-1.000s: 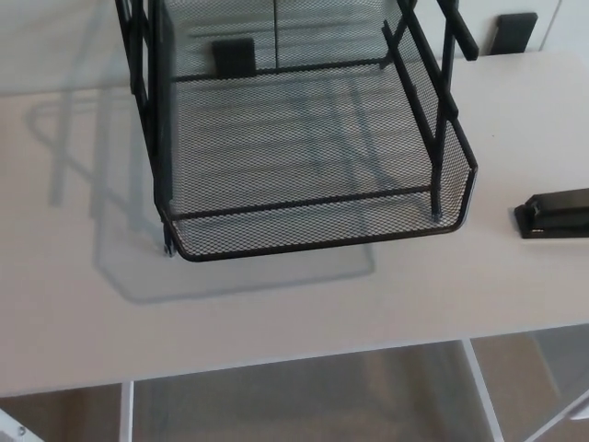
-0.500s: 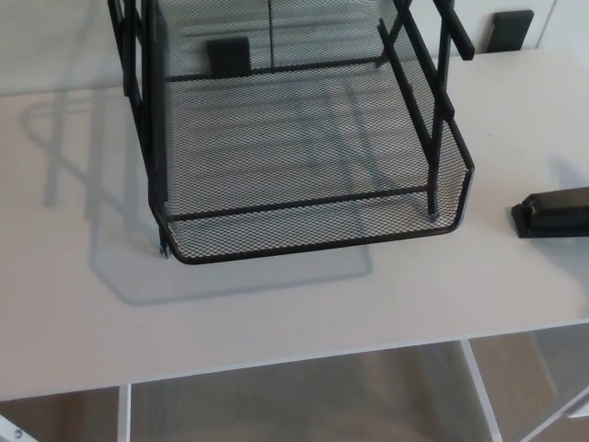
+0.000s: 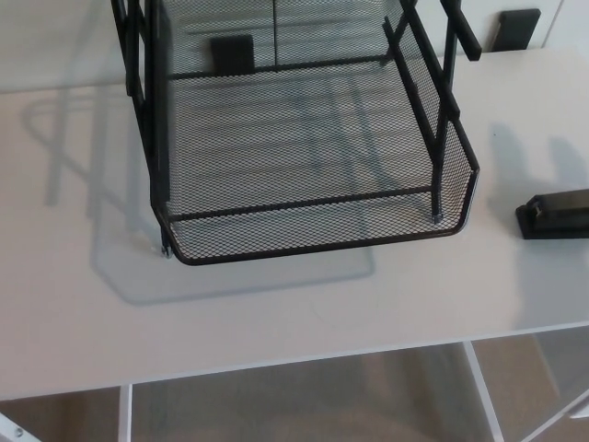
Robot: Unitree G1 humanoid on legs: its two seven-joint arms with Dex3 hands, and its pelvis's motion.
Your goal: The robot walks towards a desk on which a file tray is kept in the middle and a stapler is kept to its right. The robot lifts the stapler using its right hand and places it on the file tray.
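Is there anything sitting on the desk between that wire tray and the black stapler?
No. In the head view, only bare desk separates the tray and the stapler.

1. This looks like an office or a study corner: a plain white desk (image 3: 276, 313) fills most of the view.
2. A black wire-mesh file tray (image 3: 313, 245), built in stacked tiers, stands on the middle of the desk.
3. A black stapler (image 3: 555, 215) lies on the desk at the right edge, apart from the tray.
4. Below the desk's front edge show thin white legs (image 3: 482, 391) and a beige floor (image 3: 304, 405).
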